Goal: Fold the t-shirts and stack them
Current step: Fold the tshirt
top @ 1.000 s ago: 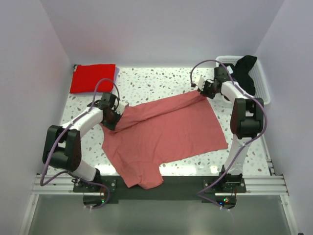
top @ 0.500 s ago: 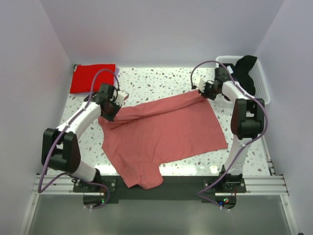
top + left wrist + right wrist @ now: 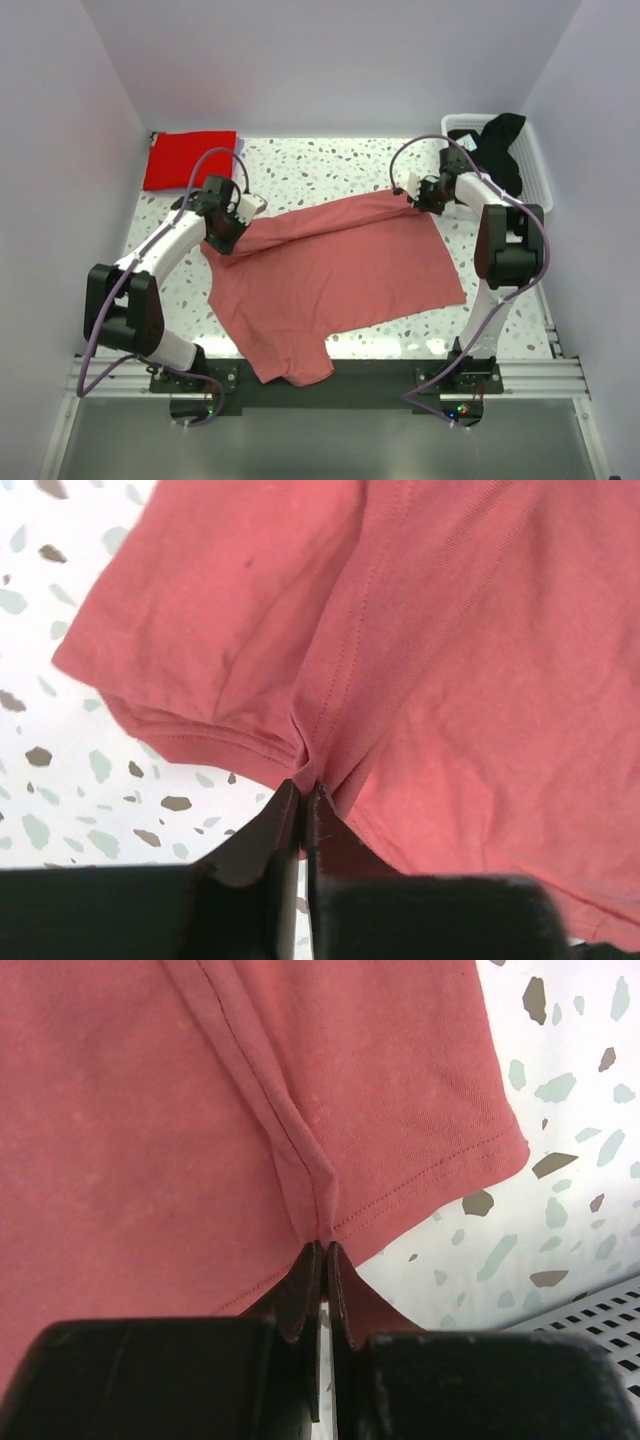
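A salmon-pink t-shirt [image 3: 335, 275] lies spread over the middle of the table, its far edge lifted into a taut ridge between both grippers. My left gripper [image 3: 232, 226] is shut on a pinch of the shirt's hem [image 3: 305, 770] at its left end. At the right end my right gripper [image 3: 418, 196] is shut on the hem [image 3: 322, 1225] near a corner. A folded bright red t-shirt [image 3: 190, 158] rests at the far left corner. The black t-shirt [image 3: 502, 145] lies in the white basket [image 3: 535, 170] at the far right.
The table [image 3: 330, 165] is white with grey speckles, walled on three sides. The basket's slatted rim [image 3: 600, 1310] shows just right of my right gripper. A black rail [image 3: 350, 375] runs along the near edge, under the shirt's lower sleeve.
My left gripper has carried its pinch of the pink shirt a little farther back and up, pulling the far edge tighter. The right gripper has shifted slightly nearer.
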Controlling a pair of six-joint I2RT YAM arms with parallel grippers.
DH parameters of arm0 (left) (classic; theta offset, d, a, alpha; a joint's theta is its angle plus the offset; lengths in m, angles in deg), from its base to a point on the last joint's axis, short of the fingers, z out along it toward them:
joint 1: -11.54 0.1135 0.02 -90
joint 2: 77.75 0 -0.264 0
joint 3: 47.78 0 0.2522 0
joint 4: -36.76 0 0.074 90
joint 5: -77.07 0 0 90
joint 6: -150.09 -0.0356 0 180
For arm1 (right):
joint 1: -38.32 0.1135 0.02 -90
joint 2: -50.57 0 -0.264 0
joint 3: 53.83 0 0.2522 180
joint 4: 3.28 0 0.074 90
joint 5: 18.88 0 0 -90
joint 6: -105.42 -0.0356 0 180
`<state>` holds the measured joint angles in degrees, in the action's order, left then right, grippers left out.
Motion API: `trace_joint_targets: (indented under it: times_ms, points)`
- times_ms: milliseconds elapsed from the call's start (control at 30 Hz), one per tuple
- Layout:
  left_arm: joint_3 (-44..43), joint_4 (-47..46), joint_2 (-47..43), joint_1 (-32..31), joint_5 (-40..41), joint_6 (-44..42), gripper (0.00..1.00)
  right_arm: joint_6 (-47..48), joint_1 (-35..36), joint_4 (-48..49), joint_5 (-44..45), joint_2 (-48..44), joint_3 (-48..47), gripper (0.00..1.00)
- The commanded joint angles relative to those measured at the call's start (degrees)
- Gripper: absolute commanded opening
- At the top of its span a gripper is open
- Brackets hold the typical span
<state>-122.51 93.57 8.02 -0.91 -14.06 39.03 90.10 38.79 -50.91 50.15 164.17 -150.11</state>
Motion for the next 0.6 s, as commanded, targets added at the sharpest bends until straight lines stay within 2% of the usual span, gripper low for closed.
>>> trace_joint_targets:
  times_ms: [0, 33, 67, 133, 200, 267, 367, 467, 567]
  points:
    - [1.3, 3.4, -1.8, -0.2, -4.8, -4.4, 0.17, 3.5, -0.4, -1.9, 0.2, -2.8, -0.2, 0.00]
    - [1.5, 4.0, -2.0, -0.2, -6.3, -5.8, 0.26, 3.9, -0.4, -3.4, 0.7, -2.6, -0.6, 0.14]
    - [1.6, 4.4, -2.3, -0.2, -7.4, -6.7, 0.43, 4.2, -0.4, -3.9, 1.0, -2.4, -0.8, 0.24]
    - [1.3, 5.1, -3.3, -0.2, -9.6, -8.1, 0.50, 4.5, -0.4, -6.0, 1.5, -2.6, -1.9, 0.54]
    - [0.1, 5.2, -3.7, -0.2, -10.6, -9.7, 0.55, 4.6, -0.4, -7.7, 1.3, -3.3, -3.3, 0.61]
    - [-1.9, 5.2, -3.1, -0.2, -13.0, -10.2, 0.55, 4.3, -0.4, -10.1, 0.4, -3.7, -4.3, 0.64]
    - [-5.4, 3.1, 0.0, -0.2, -16.8, -7.7, 0.56, 0.6, -0.4, -12.8, -0.6, -2.8, -7.9, 0.62]
    - [-8.3, -0.1, 5.2, -0.2, -18.1, -3.3, 0.57, -5.0, -0.4, -15.6, -1.6, 0.3, -14.3, 0.56]
    - [-11.8, -1.9, 10.9, -0.2, -21.3, -0.3, 0.57, -8.9, 0.0, -17.7, -1.8, 2.4, -16.6, 0.46]
